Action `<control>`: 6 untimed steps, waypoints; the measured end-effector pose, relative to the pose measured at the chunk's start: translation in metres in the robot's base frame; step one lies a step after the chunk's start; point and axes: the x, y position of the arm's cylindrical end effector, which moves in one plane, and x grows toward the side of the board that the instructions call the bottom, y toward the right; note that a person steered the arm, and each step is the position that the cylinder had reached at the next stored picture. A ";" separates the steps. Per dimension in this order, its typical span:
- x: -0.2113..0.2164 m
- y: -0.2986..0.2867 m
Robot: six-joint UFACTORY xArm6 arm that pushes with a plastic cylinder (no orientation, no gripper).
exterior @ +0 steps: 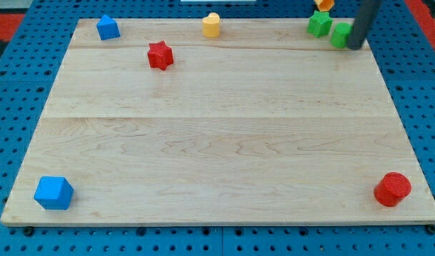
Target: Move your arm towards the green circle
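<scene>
tip: my tip (pixel 355 47) sat at the view's top right, low on the tabletop (pixel 217 142), near its far edge.
end effector: a plain dark rod, no jaws to part or close, holding nothing.
green circle: the green circle (pixel 340 35) lay just to the view's left of my tip, touching it or nearly so; i could not tell which, as the rod covered its right edge.
key relation: the target lay left and a touch toward the view's top from my tip, so i judged only a very short move leftward remained.
long axis: none that i could make out; the block looked round.
neighbours: a second green block (pixel 319 23), shape unclear, sat just left of the circle, close or touching. an orange block (pixel 324 4) showed partly at the view's top edge above them.
risk: pressing further might shove the circle into that green block.
others: yellow block (pixel 211 25), red star (pixel 160 55), blue block (pixel 108 28) along the top; blue cube (pixel 54 193) and red cylinder (pixel 393 189) at the bottom corners, well apart.
</scene>
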 end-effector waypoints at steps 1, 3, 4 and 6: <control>-0.021 -0.031; -0.021 0.075; -0.061 0.102; -0.077 0.094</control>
